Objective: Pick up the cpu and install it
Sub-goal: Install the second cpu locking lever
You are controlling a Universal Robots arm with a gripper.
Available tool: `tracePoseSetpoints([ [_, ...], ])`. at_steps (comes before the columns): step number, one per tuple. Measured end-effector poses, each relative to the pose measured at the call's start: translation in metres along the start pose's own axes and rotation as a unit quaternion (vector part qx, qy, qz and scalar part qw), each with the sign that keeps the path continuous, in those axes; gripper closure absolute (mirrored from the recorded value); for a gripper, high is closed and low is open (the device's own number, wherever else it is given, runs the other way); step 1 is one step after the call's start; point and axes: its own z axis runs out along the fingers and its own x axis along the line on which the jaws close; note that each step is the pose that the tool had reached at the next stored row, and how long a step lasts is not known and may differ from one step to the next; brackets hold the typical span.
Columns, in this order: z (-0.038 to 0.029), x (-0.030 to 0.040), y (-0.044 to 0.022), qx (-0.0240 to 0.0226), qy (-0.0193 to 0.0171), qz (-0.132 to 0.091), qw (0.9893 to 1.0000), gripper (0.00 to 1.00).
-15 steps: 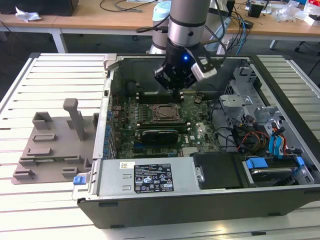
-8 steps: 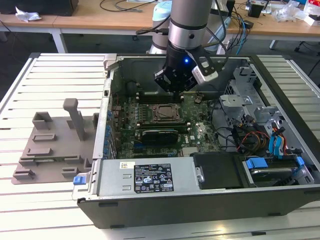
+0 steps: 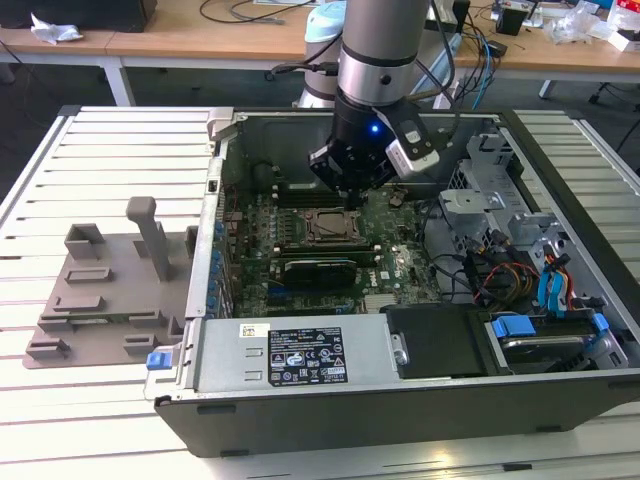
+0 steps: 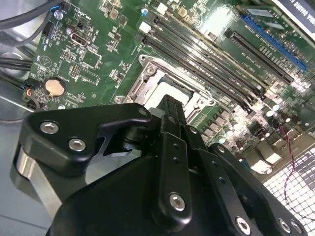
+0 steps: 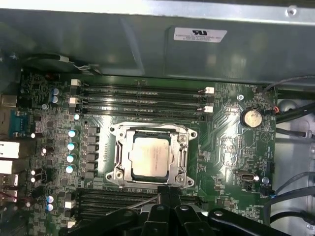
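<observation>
While the black gripper (image 3: 345,192) hung over the open grey computer case (image 3: 300,360), the small flat square cpu with its silver-grey metal top (image 5: 151,157) lay seated inside the metal socket frame (image 5: 118,162) on the green motherboard (image 5: 226,147). In the first wrist view the chip sat flat and square within that frame, its pale top plate fully exposed, and the gripper's dark fingertips (image 5: 169,196) stood just beside the frame's near edge, holding nothing. The fingers were closed together; in the second wrist view the black gripper body (image 4: 167,162) covered much of the socket frame (image 4: 142,83). Long black memory slots (image 5: 142,101) ran along the far side of the socket frame, and a round silver coin battery (image 5: 252,118) sat near them. Outside the case, at the exterior view's left, a grey plastic tray (image 3: 105,300) rested on the white slatted table (image 3: 100,150).
</observation>
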Motion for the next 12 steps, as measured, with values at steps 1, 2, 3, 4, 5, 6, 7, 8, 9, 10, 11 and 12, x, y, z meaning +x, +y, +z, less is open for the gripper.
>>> tracePoseSetpoints([
  [1, 0.0001, 0.0001, -0.0011, 0.0000, 0.0000, 0.000, 1.0000, 0.89],
  [2, 0.0001, 0.0001, -0.0019, 0.0000, 0.0000, 0.000, 1.0000, 0.89],
  [3, 0.0001, 0.0002, -0.0032, -0.0001, 0.0000, 0.000, 1.0000, 0.89],
  [4, 0.0002, 0.0002, -0.0044, 0.0000, 0.0000, 0.000, 1.0000, 0.89],
  [5, 0.0003, 0.0004, -0.0070, 0.0000, 0.0000, 0.000, 1.0000, 0.89],
  [6, 0.0003, 0.0005, -0.0081, -0.0001, 0.0000, 0.000, 1.0000, 0.89],
  [7, 0.0003, 0.0005, -0.0093, 0.0000, 0.0000, 0.000, 1.0000, 0.89],
  [8, 0.0003, 0.0006, -0.0111, 0.0000, 0.0000, 0.000, 1.0000, 0.89],
  [9, 0.0004, 0.0007, -0.0125, 0.0000, 0.0000, 0.000, 1.0000, 0.89],
  [10, 0.0005, 0.0008, -0.0135, -0.0001, -0.0001, 0.000, 1.0000, 0.89],
  [11, 0.0005, 0.0009, -0.0159, 0.0000, 0.0000, 0.000, 1.0000, 0.89],
  [12, 0.0006, 0.0011, -0.0182, 0.0000, 0.0000, 0.000, 1.0000, 0.89],
])
